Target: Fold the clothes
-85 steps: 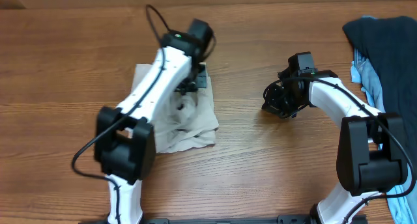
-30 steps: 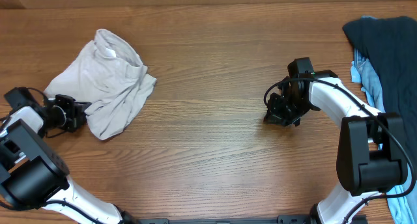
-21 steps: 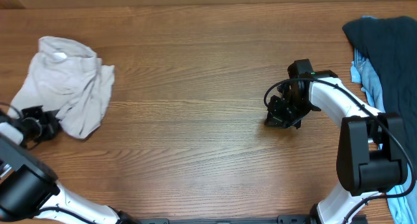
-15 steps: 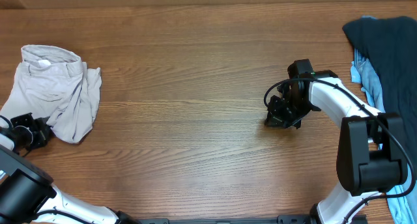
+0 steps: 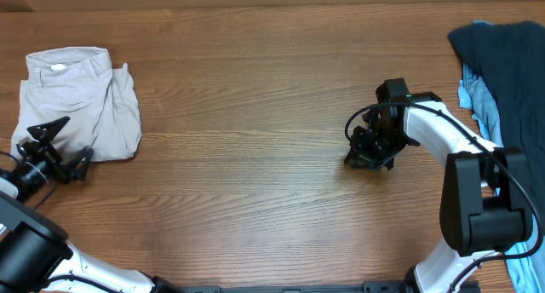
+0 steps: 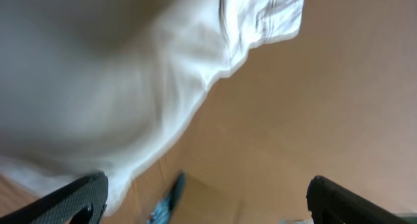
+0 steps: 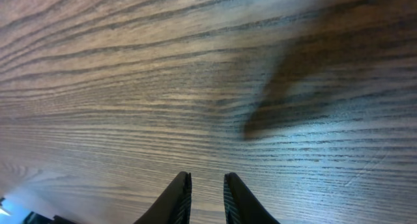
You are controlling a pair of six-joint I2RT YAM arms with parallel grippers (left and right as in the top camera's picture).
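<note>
The clothes, a pair of pale beige shorts (image 5: pixel 77 97), lie nearly flat at the far left of the wooden table. In the left wrist view they are a blurred white mass (image 6: pixel 98 74) at the upper left. My left gripper (image 5: pixel 72 140) sits at their lower left edge, open wide with nothing between its fingers (image 6: pixel 71 199). My right gripper (image 5: pixel 368 153) rests low over bare wood right of the table's middle, far from the shorts. Its fingertips (image 7: pixel 179 198) stand a narrow gap apart, and only wood grain shows between them.
A dark navy garment (image 5: pixel 498 67) is heaped at the table's right edge, with a light blue garment (image 5: pixel 473 99) beside and under it. A blurred blue shape (image 6: pixel 166 204) shows low in the left wrist view. Bare wood (image 5: pixel 238 140) lies between the two arms.
The left arm pulled the shorts to the table's far left, then opened and let them go. They now lie flatter. The right gripper's jaws parted slightly; that arm stayed put.
</note>
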